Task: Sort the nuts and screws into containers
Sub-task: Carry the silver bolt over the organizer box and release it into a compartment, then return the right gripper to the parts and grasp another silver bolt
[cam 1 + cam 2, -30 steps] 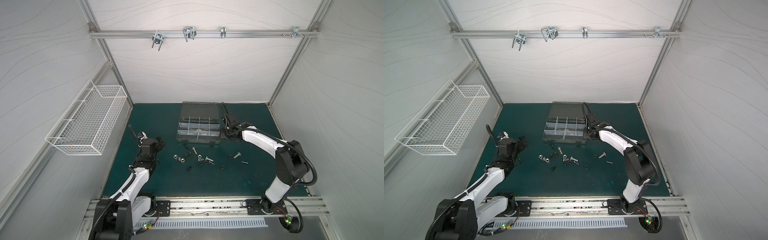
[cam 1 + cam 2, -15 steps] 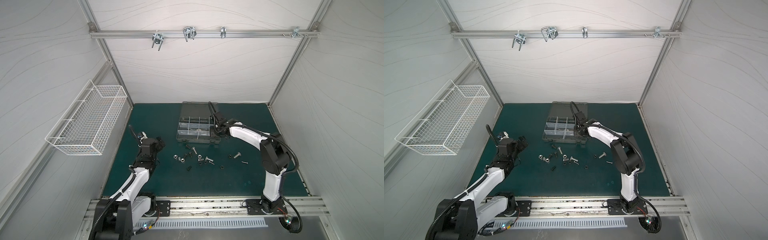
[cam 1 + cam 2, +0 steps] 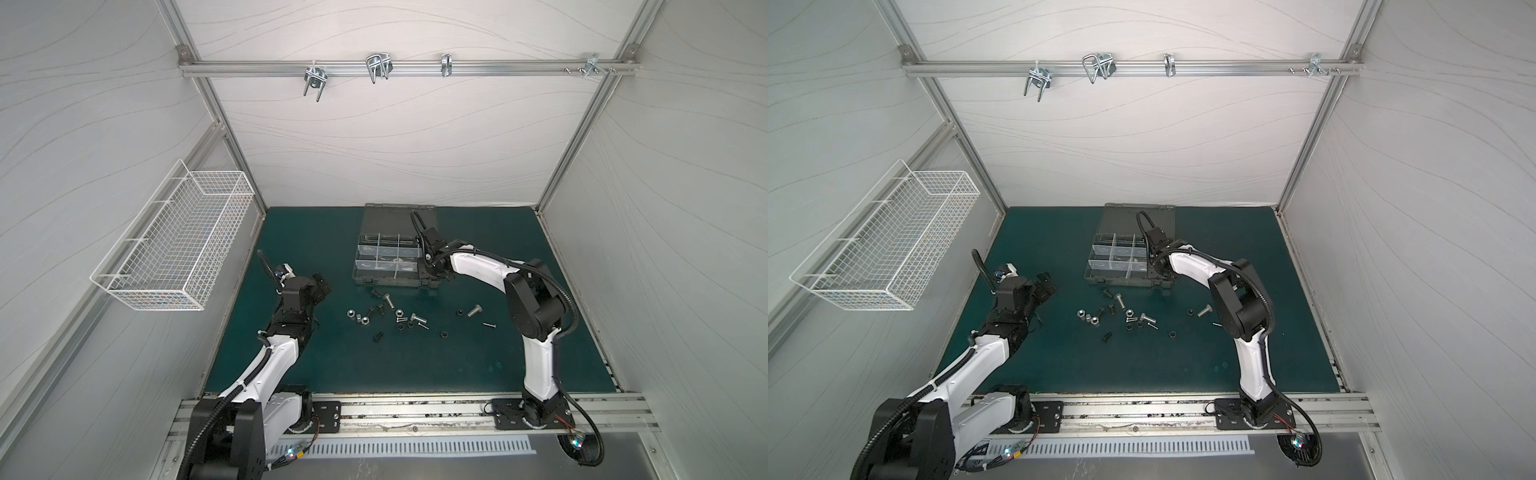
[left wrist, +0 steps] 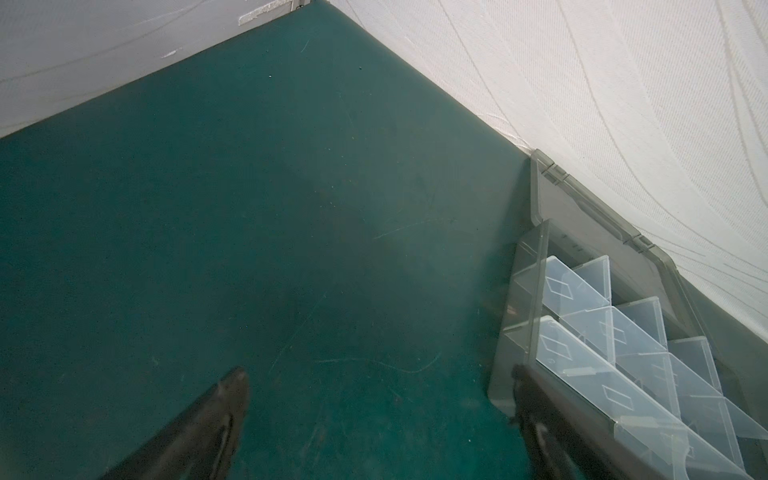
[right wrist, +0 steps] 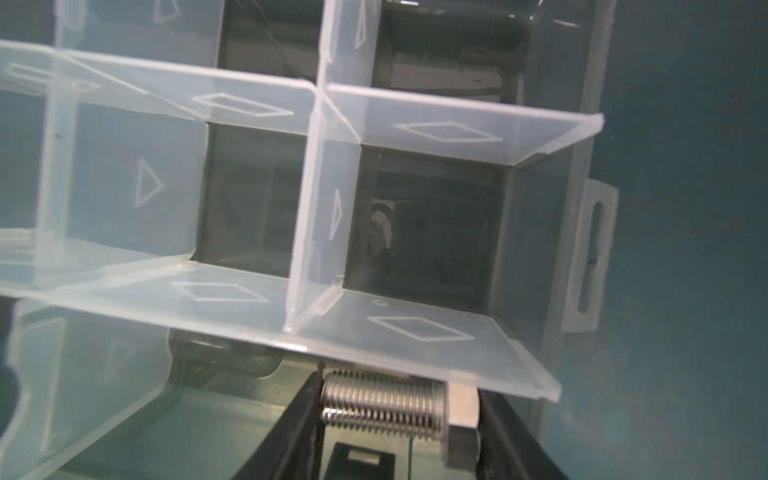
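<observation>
1 hex bolt [image 5: 395, 409], pinched in the right hand [image 5: 401, 388], has arrived over the organizer case [image 3: 388, 284], apparently ready for release; left hand [image 4: 379, 374] spread.

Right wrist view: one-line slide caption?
Right gripper clamps silver hex bolt end to end near clear dividers in organizer case.

Twin arms in white shells and black joints

The left arm [image 3: 276, 361] and right arm [image 3: 482, 270] are built alike: smooth white shell links, boxy black joint housings and black wrist blocks. A black corrugated cable [image 3: 266, 268] loops along each. Each stands on a black base plate [image 3: 328, 417] with silver screws at the near edge, beside small green and blue lamps [image 3: 296, 454]. The left gripper [image 4: 378, 370] and right gripper [image 5: 399, 399] have dark, tapered fingers.
</observation>
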`<state>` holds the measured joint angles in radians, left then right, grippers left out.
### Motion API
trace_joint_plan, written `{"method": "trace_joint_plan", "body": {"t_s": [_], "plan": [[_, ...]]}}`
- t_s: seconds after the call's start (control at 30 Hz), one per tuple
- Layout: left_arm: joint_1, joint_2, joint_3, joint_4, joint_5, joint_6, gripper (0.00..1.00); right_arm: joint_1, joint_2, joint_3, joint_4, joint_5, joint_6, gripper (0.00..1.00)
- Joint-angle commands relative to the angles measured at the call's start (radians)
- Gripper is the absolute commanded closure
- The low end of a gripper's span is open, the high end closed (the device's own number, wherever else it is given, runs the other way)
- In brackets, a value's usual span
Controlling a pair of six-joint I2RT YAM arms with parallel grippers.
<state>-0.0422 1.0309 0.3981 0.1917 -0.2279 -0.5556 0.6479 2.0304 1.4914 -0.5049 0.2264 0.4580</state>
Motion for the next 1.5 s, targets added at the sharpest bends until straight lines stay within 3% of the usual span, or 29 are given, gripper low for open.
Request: {"method": "trace_joint_plan", "body": {"t_s": [0.0, 0.2, 0.5, 0.67, 1.13, 1.27, 1.47], "plan": [[-0.004, -0.013, 0.039, 0.028, -0.005, -0.010, 0.00, 0.008, 0.010, 0.027, -0.021, 0.029, -0.010, 0.44], [-0.004, -0.016, 0.039, 0.024, -0.009, -0.012, 0.00, 0.008, -0.011, 0.029, -0.020, 0.025, -0.027, 0.33], [-0.004, -0.038, 0.037, 0.012, -0.023, -0.010, 0.00, 0.008, -0.115, 0.025, -0.035, -0.008, -0.048, 0.34], [-0.004, -0.044, 0.041, 0.010, -0.020, -0.012, 0.00, 0.010, -0.226, -0.055, -0.047, -0.015, -0.027, 0.36], [-0.004, -0.038, 0.038, 0.022, -0.008, -0.018, 0.00, 0.010, -0.634, -0.489, -0.165, 0.081, 0.222, 0.44], [-0.004, -0.023, 0.038, 0.032, 0.003, -0.021, 0.00, -0.002, -0.676, -0.554, -0.208, 0.120, 0.314, 0.44], [-0.006, -0.024, 0.041, 0.031, 0.010, -0.023, 0.00, -0.075, -0.660, -0.614, -0.165, 0.025, 0.364, 0.48]]}}
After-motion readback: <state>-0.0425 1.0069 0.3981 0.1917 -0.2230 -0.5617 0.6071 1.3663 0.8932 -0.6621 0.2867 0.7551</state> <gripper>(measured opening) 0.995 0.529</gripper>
